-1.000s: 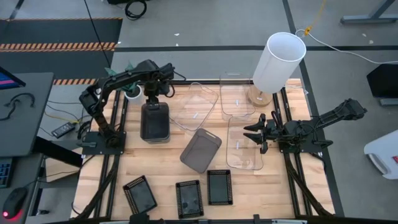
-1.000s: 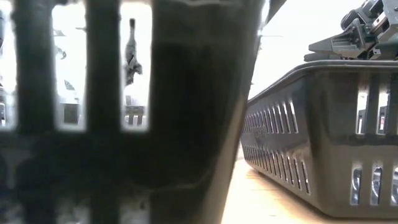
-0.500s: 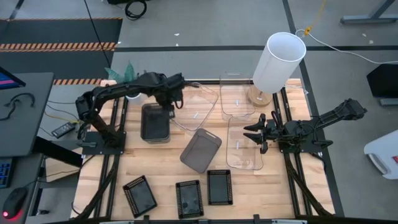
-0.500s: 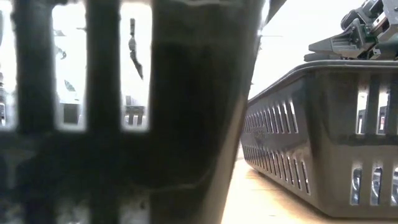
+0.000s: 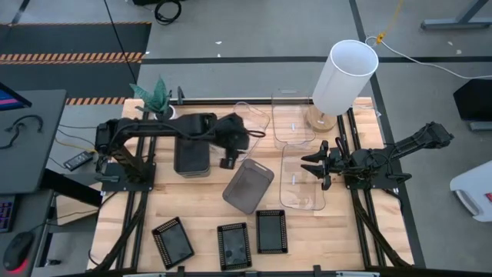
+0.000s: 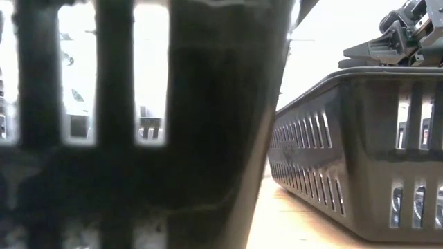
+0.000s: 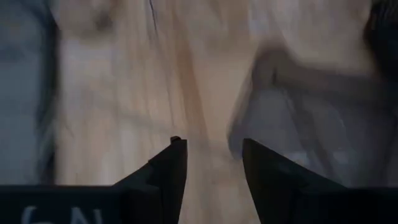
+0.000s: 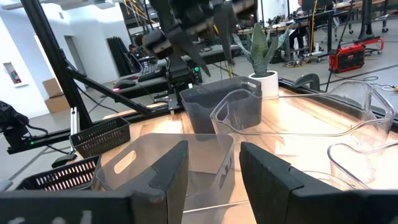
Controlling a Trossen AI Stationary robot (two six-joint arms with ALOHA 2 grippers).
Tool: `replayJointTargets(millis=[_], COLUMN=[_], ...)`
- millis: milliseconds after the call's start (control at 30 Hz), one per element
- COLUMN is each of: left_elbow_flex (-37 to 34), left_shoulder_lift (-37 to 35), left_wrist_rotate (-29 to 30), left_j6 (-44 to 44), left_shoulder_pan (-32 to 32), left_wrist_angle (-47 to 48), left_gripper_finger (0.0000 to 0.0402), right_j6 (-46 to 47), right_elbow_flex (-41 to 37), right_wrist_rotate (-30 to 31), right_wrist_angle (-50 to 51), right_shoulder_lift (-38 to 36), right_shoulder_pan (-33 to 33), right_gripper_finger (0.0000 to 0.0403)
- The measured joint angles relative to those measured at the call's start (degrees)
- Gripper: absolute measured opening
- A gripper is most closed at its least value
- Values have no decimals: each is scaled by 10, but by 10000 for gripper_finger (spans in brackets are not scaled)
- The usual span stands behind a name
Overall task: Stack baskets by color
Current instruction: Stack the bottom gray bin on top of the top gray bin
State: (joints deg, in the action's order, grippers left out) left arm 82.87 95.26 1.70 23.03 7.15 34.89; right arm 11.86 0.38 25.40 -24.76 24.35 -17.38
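A stack of smoky grey baskets [image 5: 191, 150] stands on the table at the left. My left gripper [image 5: 228, 158] hovers just right of it, open with nothing between its fingers [image 7: 212, 149], over bare wood. A single grey basket [image 5: 248, 185] lies askew at the middle. Clear baskets [image 5: 246, 127] [image 5: 292, 123] sit at the far middle, and another [image 5: 302, 177] at the right. My right gripper [image 5: 311, 165] waits open over that one, pointing level toward the left [image 8: 211, 152]. Three black mesh trays [image 5: 234, 246] line the near edge.
A tall white cylinder [image 5: 344, 77] stands at the far right, behind the clear baskets. A small potted plant [image 5: 157, 96] is at the far left corner. The low view is mostly blocked by black mesh trays [image 6: 360, 152] close in front of it.
My left gripper has swung from the far end of the grey basket stack toward the table's right and near side, and its wrist has turned on the way. It now hovers between the stack and the clear baskets. The baskets have stayed put.
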Motion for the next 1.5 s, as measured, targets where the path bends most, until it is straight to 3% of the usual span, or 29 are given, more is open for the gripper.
replayJointTargets(millis=[200,400,500,800,1500], left_elbow_flex=[0,0,0,0,0], left_shoulder_lift=[34,80,101,169,192], left_wrist_rotate=[-5,-148,-165,-155,-87], left_j6=[5,18,21,5,21], left_shoulder_pan=[-3,-3,-8,-19,-16], left_wrist_angle=[-130,-139,-145,-217,-117], left_gripper_finger=[160,160,160,160,159], right_j6=[0,0,0,0,0], right_elbow_flex=[0,0,0,0,0], right_wrist_rotate=[0,0,0,0,0], right_wrist_angle=[0,0,0,-4,-11], right_shoulder_lift=[0,0,0,0,0], right_shoulder_pan=[0,0,0,0,0], right_gripper_finger=[149,149,149,149,149])
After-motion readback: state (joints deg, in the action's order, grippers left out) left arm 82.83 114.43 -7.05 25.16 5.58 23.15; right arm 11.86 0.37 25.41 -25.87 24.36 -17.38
